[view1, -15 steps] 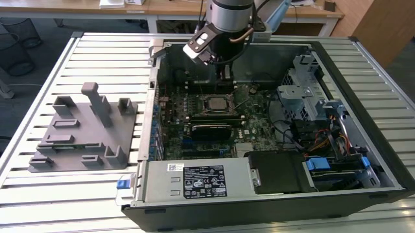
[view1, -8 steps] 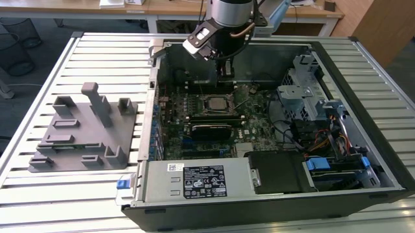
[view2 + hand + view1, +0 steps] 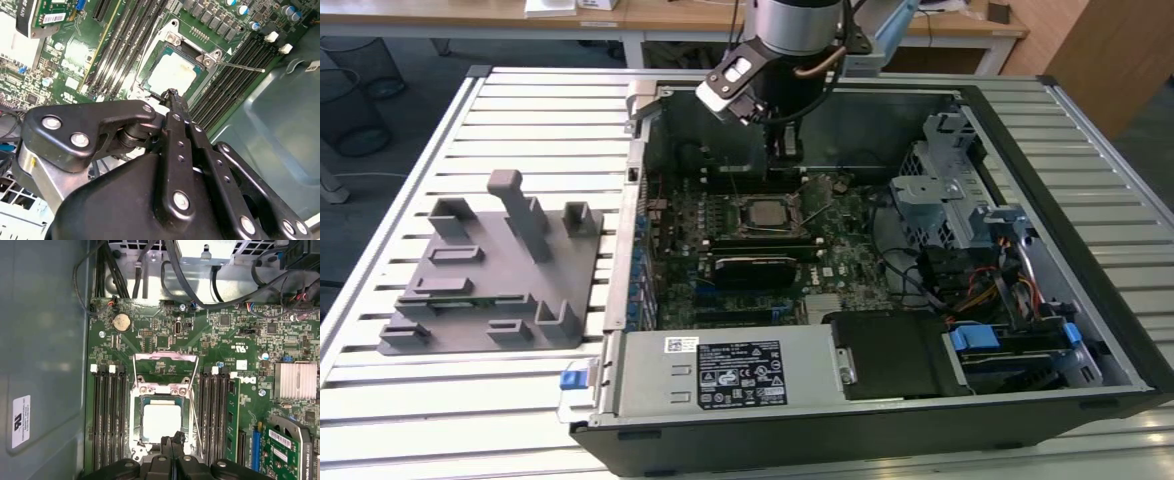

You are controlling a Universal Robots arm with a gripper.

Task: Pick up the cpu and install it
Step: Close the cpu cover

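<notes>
My gripper (image 3: 172, 440), its 2 matte black fingers (image 3: 166, 446) pressed together on nothing, hangs over one edge of the flat, silvery square cpu (image 3: 161, 421) lying in the metal socket frame (image 3: 162, 389).

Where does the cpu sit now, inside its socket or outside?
Inside: the cpu lies flat within the socket; the cover frame is swung open.

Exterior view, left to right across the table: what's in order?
grey fixture → case left wall → cpu in its socket → metal drive cage → case right wall
</notes>
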